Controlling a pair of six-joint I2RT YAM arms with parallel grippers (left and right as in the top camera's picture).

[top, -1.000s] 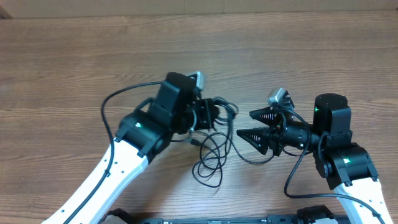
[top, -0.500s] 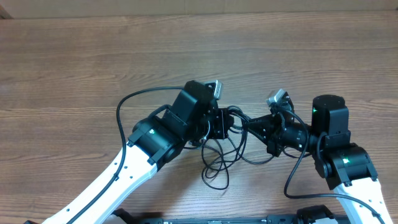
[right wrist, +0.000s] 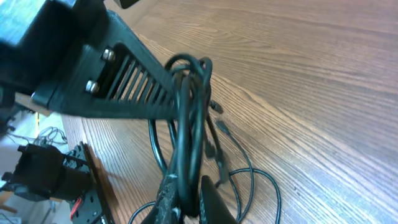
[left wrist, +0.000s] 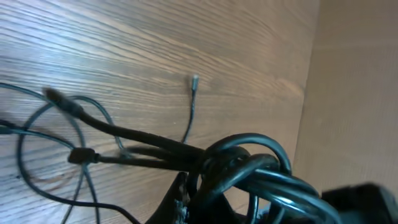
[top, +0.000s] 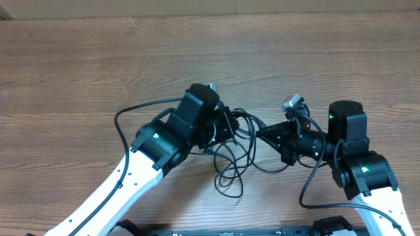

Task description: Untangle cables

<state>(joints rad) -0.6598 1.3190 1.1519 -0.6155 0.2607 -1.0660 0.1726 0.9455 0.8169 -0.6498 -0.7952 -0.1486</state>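
The left claw is closed on the cables, buried in the thick part of the tangle a little right of the middle of the worktop and nearer its front edge than its back edge. The right claw is closed too, its 2 fingers brought to a point that bites the same knot from the right. The 2 claws face each other, tips close together, with the dense bunch of cord between them.

From the right wrist, a ribbed finger of the left claw runs diagonally down to the tip, and several turns of black cord wrap across it in a tight upright loop, pinched by the right claw's fingers below. Thinner strands hang from that loop and lie in loose curves on the wood beyond.

From the left wrist, a coil of glossy black cord sits right at the fingers, which show only as a dark shape at the bottom of the view. 2 or 3 straighter strands lead away from the coil along the wood, and 1 thin strand ends in a small silvery plug tip lying flat and alone on the wood.

From overhead, slack loops trail from the knot toward the front edge, resting on the worktop between the 2 arms.
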